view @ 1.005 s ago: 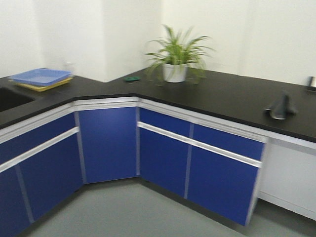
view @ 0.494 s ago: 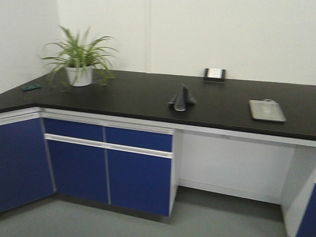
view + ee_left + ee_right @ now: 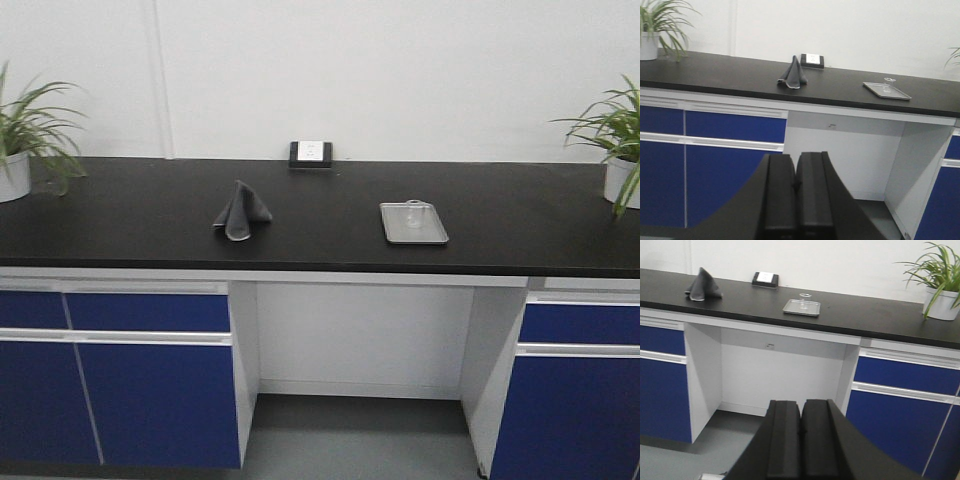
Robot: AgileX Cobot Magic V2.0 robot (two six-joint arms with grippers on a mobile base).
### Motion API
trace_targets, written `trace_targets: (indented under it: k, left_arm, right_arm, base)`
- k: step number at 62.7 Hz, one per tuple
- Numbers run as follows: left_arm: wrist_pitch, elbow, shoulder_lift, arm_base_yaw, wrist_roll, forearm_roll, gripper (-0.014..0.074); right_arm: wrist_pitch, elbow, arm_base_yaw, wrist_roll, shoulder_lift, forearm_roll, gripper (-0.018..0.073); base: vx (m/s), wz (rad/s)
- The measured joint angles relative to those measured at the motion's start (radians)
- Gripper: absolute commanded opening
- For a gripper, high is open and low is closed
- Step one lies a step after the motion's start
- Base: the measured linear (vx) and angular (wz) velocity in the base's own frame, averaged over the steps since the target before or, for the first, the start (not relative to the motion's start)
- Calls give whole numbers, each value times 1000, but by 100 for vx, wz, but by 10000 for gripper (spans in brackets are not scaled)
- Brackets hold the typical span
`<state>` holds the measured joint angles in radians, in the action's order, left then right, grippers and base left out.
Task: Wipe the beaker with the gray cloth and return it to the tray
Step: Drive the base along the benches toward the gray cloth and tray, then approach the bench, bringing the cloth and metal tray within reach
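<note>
Beaker [image 3: 414,212] and tray [image 3: 425,237] now stand near the middle of the front view. A second ago that view showed a corner with a plant, and half a second ago the tray sat far off to the right. We judge that the base has swung round to face the work spot squarely. The approach looks nearly done, while the wiping itself is not begun.

The beaker is small, clear and upright, with a slightly flared lip. It stands on the far half of the tray, it looks empty, and its glass is faint against the black table [image 3: 130,215].

From the right end effector [image 3: 801,407] the beaker lies almost straight ahead and higher, well apart. From the left end effector [image 3: 796,162] it lies ahead, up and to the right.

The cloth [image 3: 241,211] is pinched into a peak. It rests straight ahead of and above the left end effector, well apart from the tray.

Both end effectors have their pads pressed together with nothing between them, and both hang below table height.

Farther out, a socket box [image 3: 311,153] sits against the wall, and plants [image 3: 25,140] mark the two ends of the table.
</note>
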<state>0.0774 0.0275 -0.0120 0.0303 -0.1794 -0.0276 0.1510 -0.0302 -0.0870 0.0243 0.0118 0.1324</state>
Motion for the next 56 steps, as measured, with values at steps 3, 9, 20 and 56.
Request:
trace_targets:
  k: [3, 9, 20, 56]
  left_arm:
    - [0, 0, 0, 0, 0, 0, -6]
    - [0, 0, 0, 0, 0, 0, -6]
    - [0, 0, 0, 0, 0, 0, -6]
    - [0, 0, 0, 0, 0, 0, -6]
  right_arm:
    - [0, 0, 0, 0, 0, 0, -11]
    - [0, 0, 0, 0, 0, 0, -11]
    - [0, 0, 0, 0, 0, 0, -11]
    - [0, 0, 0, 0, 0, 0, -11]
  base:
    - [22, -20]
    - [24, -14]
    - [29, -7]
    - [38, -3]
